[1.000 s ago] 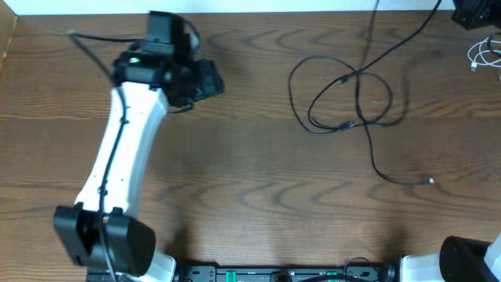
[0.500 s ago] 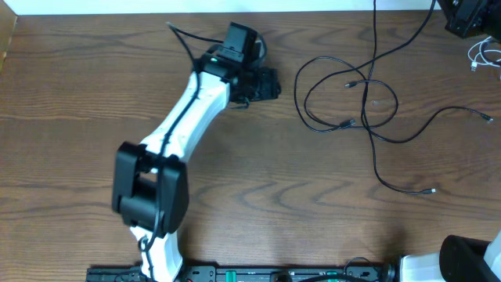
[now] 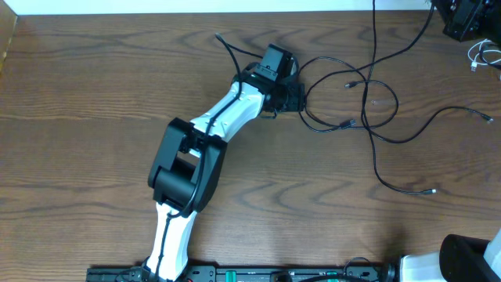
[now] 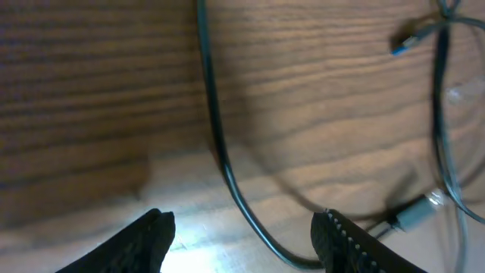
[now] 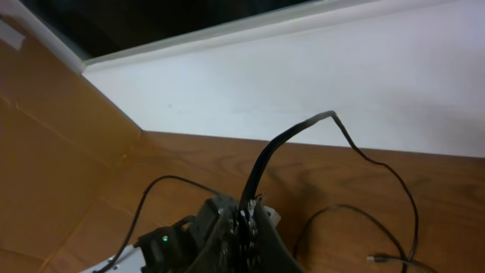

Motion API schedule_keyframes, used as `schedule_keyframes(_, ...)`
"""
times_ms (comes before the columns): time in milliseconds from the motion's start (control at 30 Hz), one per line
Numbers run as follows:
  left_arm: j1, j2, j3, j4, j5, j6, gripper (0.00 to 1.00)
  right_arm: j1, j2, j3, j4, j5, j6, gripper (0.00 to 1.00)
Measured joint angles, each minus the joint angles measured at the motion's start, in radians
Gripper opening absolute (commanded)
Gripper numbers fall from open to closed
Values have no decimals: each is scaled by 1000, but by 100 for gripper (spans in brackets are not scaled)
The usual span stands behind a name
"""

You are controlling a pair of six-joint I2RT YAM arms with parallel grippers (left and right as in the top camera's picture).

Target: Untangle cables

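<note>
Brown wood-grain desk (image 3: 78, 117), bare on its left side. Left arm reaches from the near edge up and to the right. The left tool (image 3: 296, 95) sits low over the desk at the left edge of the cable tangle. In the left wrist view its two fingers (image 4: 151, 236) stand partly apart, and one black strand lies on the wood between them, touching neither; it grips nothing. A silver-ended plug (image 4: 415, 215) lies just to the right of the right-hand finger. Right of that tool, the black cables (image 3: 345, 123) lie in overlapping loops in the upper middle of the desk, with several strands crossing. One tail runs down to a small plug (image 3: 430, 190) toward the near right. Another tail swings out right to a plug (image 3: 487, 119). Two strands climb out of the overhead view at the far edge. Far upper right: the white cable (image 3: 484, 56) lies bunched by itself at the desk's edge, well apart from the black loops. The right tool (image 5: 244, 216) is closed tight on a black cable, which rises from between its fingers, bends over, and drops back toward the desk.
</note>
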Motion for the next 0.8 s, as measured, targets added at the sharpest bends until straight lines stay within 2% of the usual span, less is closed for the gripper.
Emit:
schedule_keyframes(300,-39,47,0,53,-151,0,62,0,2,-2,-8,14,-6,1)
schedule_keyframes(567,-75,53,0,64,-253,-2,47,0,7,-2,-9,19,-11,1)
schedule_keyframes(700,-93,64,1,81,-292,-2,33,0,11,-2,-9,22,-13,1)
schedule_keyframes(733,-97,67,2,84,-301,0,28,0,11,-3,-9,23,-13,1)
schedule_keyframes(800,-105,73,6,89,-313,2,11,0,11,-3,-10,29,-13,1)
